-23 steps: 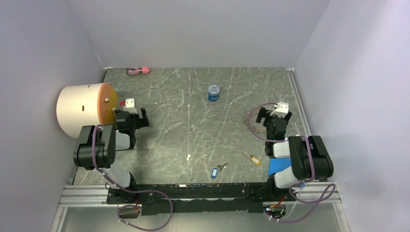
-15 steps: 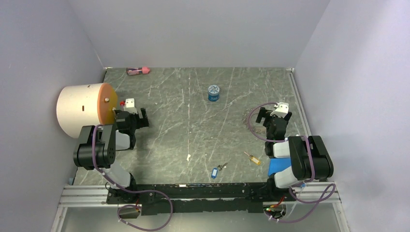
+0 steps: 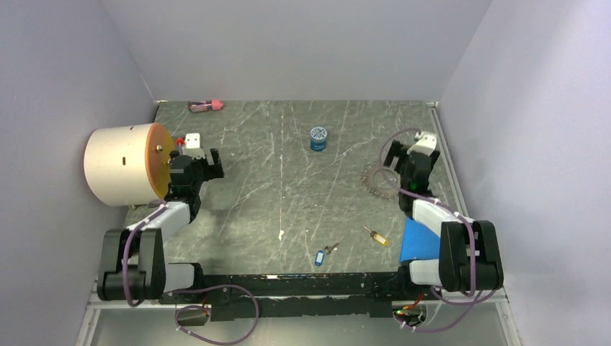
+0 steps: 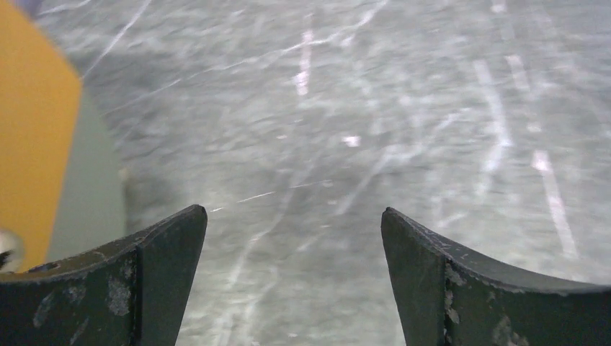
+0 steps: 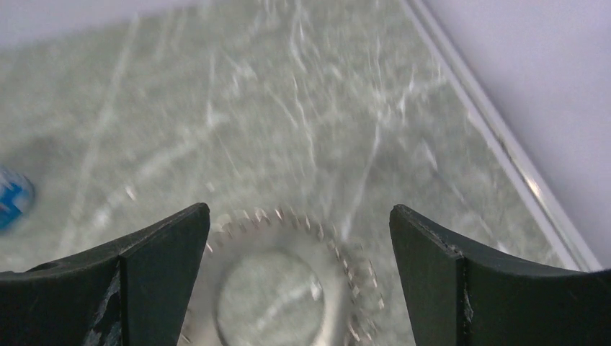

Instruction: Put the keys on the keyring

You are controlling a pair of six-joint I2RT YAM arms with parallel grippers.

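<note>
Step in hand: reaching for the keyring (image 5: 349, 288) with my right gripper (image 5: 299, 215), as I judge it.
Right jaws: spread wide and holding nothing; the keyring lies flat on the table (image 3: 288, 180), low between my two fingers in the wrist view.
Left jaws: my left gripper (image 4: 294, 213) is also wide apart and empty, over bare table just beside the orange-faced drum (image 3: 126, 164).
Keys: the blue key (image 3: 319, 256) and the yellow key (image 3: 377, 236) lie near the front edge, well apart from the keyring and not yet on it.
Doing it well: come down with one finger inside the loop and one outside, pinch the flat band at one spot, and lift it off the table so a key can be threaded on.
Risk: the band lies flat, so I may slide over it or push it away.
Changed: both my arms have risen; my right gripper is now higher above the table. The keys and keyring have not moved.
</note>
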